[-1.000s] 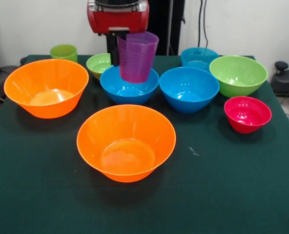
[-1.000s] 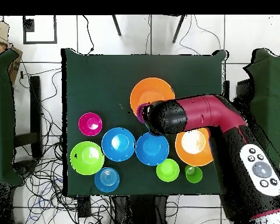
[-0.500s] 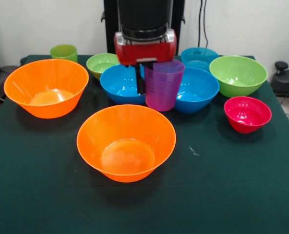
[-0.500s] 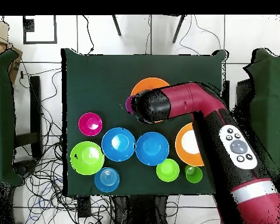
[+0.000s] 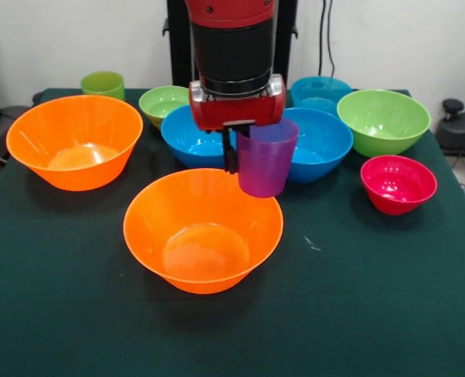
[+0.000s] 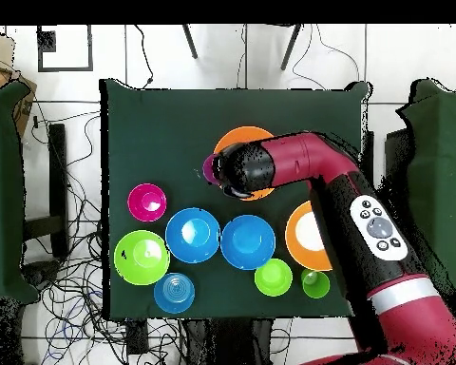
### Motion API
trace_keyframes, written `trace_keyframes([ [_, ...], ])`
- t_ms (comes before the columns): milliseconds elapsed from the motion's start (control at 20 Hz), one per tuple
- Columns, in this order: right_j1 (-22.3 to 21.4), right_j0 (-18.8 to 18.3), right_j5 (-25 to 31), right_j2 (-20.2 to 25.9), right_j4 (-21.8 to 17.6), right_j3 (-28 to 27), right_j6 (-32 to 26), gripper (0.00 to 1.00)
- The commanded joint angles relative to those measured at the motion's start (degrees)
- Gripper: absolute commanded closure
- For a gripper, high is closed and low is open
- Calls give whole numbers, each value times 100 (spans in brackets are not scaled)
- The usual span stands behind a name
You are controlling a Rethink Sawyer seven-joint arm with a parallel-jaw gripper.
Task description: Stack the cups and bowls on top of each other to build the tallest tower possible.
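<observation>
Dark green cloth covers the table (image 5: 389, 314), with a pale wall behind it and cables trailing over the tiled floor around it in the overhead view. From my seat I see the gripper (image 5: 234, 151) clamped on the rim of the purple cup (image 5: 265, 157), which hangs upright and empty above the far right rim of the near orange bowl (image 5: 203, 229). I cannot tell whether the cup's base touches that rim. In the overhead view the purple cup (image 6: 211, 169) shows only as a sliver beside the arm's head, at the edge of the orange bowl (image 6: 234, 141).

Every bowl I can see into is empty. The second orange bowl (image 5: 74, 141) sits at the left. Behind the arm are two medium blue bowls, one (image 5: 192, 135) partly hidden by the gripper, the other (image 5: 320, 143) just to its right. A smaller teal bowl (image 5: 320, 93) stands at the far side. The big lime bowl (image 5: 383, 119) is at the far right, with the small red-pink bowl (image 5: 398, 183) just nearer than it. A smaller lime bowl (image 5: 163, 102) sits far left of centre, and the light green cup (image 5: 103, 83) stands upright at the far left corner. Nothing is nested yet.
</observation>
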Motion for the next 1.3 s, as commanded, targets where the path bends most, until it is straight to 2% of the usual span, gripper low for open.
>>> trace_keyframes([
  [50, 139, -153, 395, 8, -379, -371, -1721, 100],
  [400, -29, -289, 659, 114, -359, -348, -2018, 100],
  [800, 346, -274, 584, 52, -546, -662, -2033, 100],
  [1000, 558, -149, 535, -73, -563, -845, -1731, 100],
  [1300, 673, -217, 357, -76, -689, -817, -1818, 100],
])
